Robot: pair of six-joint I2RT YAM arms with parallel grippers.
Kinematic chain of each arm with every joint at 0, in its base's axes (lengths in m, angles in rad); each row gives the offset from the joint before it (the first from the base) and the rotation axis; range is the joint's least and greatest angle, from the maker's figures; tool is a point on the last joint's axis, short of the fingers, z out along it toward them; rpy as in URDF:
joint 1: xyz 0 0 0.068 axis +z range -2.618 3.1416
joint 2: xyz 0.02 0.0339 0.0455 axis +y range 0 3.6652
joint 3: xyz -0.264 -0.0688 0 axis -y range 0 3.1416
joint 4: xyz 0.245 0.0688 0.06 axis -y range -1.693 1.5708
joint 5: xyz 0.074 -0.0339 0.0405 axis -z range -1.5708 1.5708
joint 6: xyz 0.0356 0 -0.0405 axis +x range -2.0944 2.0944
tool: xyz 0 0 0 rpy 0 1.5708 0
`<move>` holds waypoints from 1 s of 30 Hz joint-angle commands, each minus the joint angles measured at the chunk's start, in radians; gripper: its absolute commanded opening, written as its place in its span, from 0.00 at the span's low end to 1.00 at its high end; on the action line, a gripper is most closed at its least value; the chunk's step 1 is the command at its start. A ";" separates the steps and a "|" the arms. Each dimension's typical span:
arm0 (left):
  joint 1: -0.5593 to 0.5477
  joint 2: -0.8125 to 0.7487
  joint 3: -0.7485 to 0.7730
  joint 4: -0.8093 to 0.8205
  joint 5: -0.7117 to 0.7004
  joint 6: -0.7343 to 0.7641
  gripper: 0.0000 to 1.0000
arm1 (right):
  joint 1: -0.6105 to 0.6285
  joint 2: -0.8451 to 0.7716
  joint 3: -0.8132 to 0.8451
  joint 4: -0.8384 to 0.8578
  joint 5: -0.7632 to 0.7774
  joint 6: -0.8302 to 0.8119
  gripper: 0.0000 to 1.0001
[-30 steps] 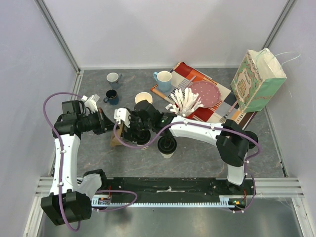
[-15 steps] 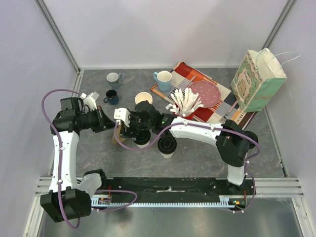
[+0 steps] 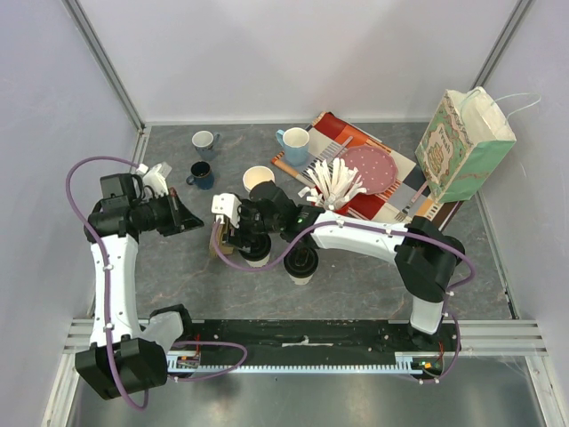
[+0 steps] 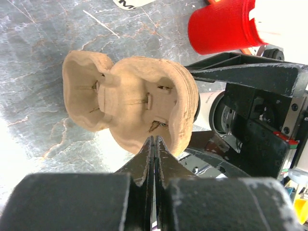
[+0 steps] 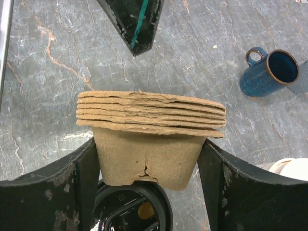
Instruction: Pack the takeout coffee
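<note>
The right gripper (image 5: 148, 159) clasped the stack of pulp cup carriers (image 5: 150, 113) — a lidded takeout coffee cup (image 5: 129, 211) sat just beneath its fingers; the left gripper (image 4: 153, 142), pinched closed and empty, pointed at the stack.

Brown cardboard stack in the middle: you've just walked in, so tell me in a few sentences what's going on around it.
The right hand straddles a stack of pulp cup carriers on the table. Its fingers sit against both sides of one pocket, apparently gripping it. The left hand is shut on nothing, its tip just short of the stack. A black-lidded coffee cup stands close by, not yet in a carrier.
</note>
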 commanded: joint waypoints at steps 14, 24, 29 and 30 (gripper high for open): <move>0.005 0.032 -0.055 0.096 0.331 0.044 0.77 | -0.015 -0.007 0.005 -0.001 -0.050 0.014 0.42; -0.001 0.121 -0.118 0.231 0.385 -0.057 0.58 | -0.010 -0.007 0.011 0.007 -0.076 0.014 0.40; -0.002 0.139 -0.148 0.260 0.451 -0.091 0.45 | -0.012 0.002 0.016 0.010 -0.076 0.019 0.38; -0.005 0.139 -0.152 0.260 0.455 -0.093 0.45 | -0.010 0.005 0.019 0.011 -0.074 0.020 0.38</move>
